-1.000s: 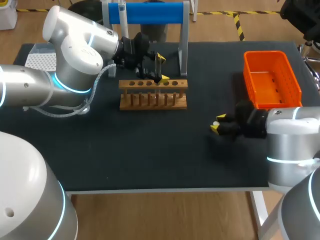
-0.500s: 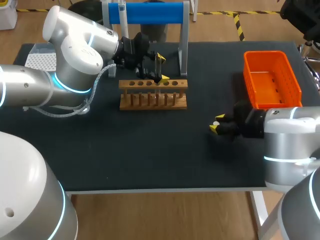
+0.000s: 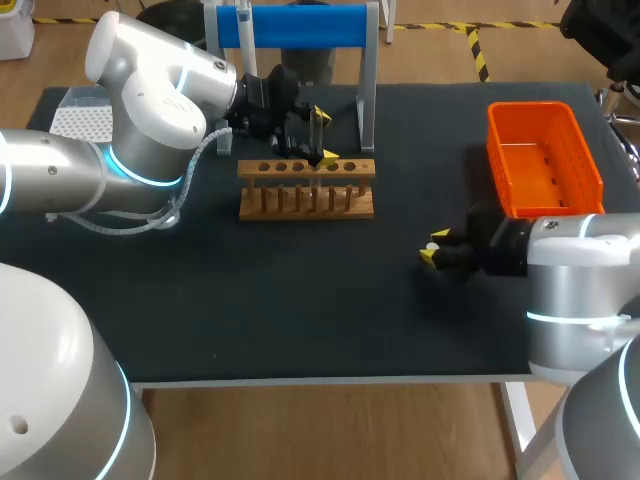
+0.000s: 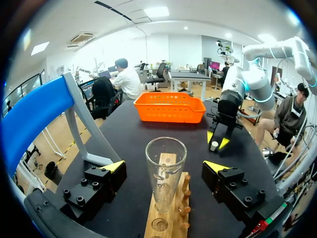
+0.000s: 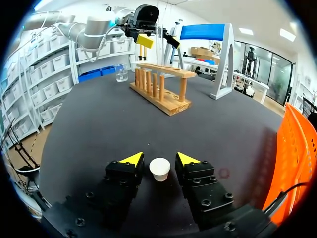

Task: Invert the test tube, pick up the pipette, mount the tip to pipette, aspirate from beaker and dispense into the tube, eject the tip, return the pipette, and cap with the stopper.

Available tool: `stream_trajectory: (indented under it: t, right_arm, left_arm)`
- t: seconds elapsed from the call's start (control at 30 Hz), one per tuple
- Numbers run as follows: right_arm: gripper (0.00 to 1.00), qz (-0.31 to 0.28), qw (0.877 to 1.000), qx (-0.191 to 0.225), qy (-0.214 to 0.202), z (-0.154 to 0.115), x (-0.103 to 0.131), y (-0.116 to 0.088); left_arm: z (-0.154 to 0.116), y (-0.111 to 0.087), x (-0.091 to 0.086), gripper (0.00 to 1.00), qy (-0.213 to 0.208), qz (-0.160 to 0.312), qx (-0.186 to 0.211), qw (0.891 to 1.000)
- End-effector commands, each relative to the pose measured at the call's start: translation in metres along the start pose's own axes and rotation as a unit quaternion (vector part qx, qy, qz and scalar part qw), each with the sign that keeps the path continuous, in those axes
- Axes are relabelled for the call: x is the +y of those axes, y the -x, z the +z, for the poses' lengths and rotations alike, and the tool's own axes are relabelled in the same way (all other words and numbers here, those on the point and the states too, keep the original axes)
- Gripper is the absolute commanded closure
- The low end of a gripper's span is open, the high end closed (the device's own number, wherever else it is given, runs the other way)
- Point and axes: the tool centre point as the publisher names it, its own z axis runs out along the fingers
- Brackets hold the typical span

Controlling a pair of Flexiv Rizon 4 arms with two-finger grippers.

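Observation:
A clear test tube [image 4: 166, 173] stands mouth up in the wooden rack [image 3: 306, 190]. My left gripper [image 3: 323, 136] is open around it, and neither yellow tip touches the glass. At the table's right front, my right gripper [image 5: 159, 158] is low over the mat. A small white stopper [image 5: 159, 168] sits between its fingers with a narrow gap on each side. The left wrist view shows the same stopper [image 4: 214, 146] at the right gripper's [image 4: 216, 140] tips. The pipette [image 3: 243, 22] hangs on the blue stand [image 3: 300, 25] behind the rack.
An orange basket [image 3: 543, 158] stands at the back right, just behind my right arm. A tip box [image 3: 80, 120] sits at the far left behind my left arm. A small glass beaker [image 5: 121, 73] stands beyond the rack's far end.
My right gripper's fingers have drawn in slightly around the stopper and the arm has shifted a little. My left arm and the tube have not moved.

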Motion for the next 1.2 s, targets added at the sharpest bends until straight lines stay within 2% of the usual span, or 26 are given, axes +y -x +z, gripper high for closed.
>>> stream_trajectory:
  t: [0.03, 0.17, 0.33, 0.43, 0.6, 0.73, 1.0, 1.2]
  right_arm:
    - [0.59, 0.001, 1.000, -0.003, 0.000, 0.000, -0.001, -0.001]
    - [0.59, 0.003, 1.000, -0.002, 0.000, 0.000, -0.001, -0.001]
    - [0.67, 0.004, 1.000, -0.002, -0.001, 0.000, -0.002, 0.000]
    - [0.68, 0.004, 1.000, -0.002, -0.002, 0.001, -0.002, 0.000]
    - [0.84, 0.005, 1.000, -0.002, -0.002, 0.001, -0.002, 0.000]
    - [1.00, 0.006, 1.000, -0.002, -0.003, 0.001, -0.003, 0.000]
    - [1.00, 0.005, 1.000, -0.001, -0.002, 0.000, 0.000, 0.001]
    - [1.00, 0.015, 1.000, 0.013, 0.016, -0.008, 0.016, 0.003]
  left_arm:
    - [0.000, 0.001, 0.000, 0.00, 0.001, 0.000, 0.002, 1.000]
    - [0.000, 0.001, 0.000, 0.00, 0.001, 0.000, 0.002, 1.000]
    - [0.000, 0.001, 0.000, 0.00, 0.001, 0.000, 0.002, 1.000]
    - [0.000, 0.001, 0.000, 0.00, 0.001, 0.000, 0.002, 1.000]
    - [0.000, 0.001, 0.000, 0.00, 0.001, 0.000, 0.002, 1.000]
    - [0.000, 0.001, 0.000, 0.00, 0.001, 0.000, 0.002, 1.000]
    - [0.000, 0.001, 0.000, 0.00, 0.001, 0.000, 0.002, 1.000]
    - [0.000, 0.001, 0.000, 0.00, 0.001, 0.000, 0.002, 1.000]
